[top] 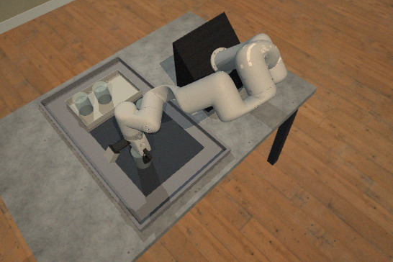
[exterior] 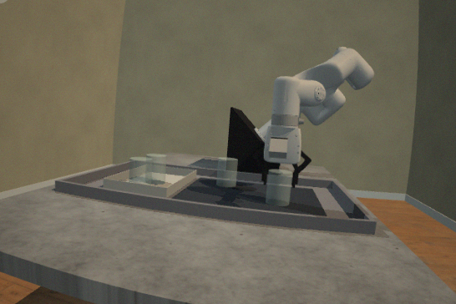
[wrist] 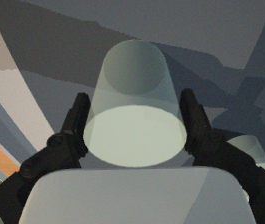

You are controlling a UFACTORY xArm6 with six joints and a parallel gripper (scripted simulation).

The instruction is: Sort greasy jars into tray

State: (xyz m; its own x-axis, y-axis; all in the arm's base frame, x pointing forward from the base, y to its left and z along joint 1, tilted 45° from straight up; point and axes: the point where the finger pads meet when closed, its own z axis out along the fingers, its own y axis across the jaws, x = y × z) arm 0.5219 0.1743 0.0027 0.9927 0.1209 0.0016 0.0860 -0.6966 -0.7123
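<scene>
- Jar [top: 142, 163] [exterior: 278, 191] [wrist: 135, 135] stands on mat [top: 176, 147] [exterior: 309, 202] [wrist: 193, 30] betw. fingers.
- Claw [top: 139, 157] [exterior: 279, 184] [wrist: 135, 103] mostly open, holds nothing.
- Step now: prob. grip test.
- Next: close gently, check slip.

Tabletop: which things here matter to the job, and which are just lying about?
Part of the job:
- four clear glass jars
- cream rectangular tray
- dark drying mat
- black-fingered gripper

Not needed:
- black slanted panel
</scene>
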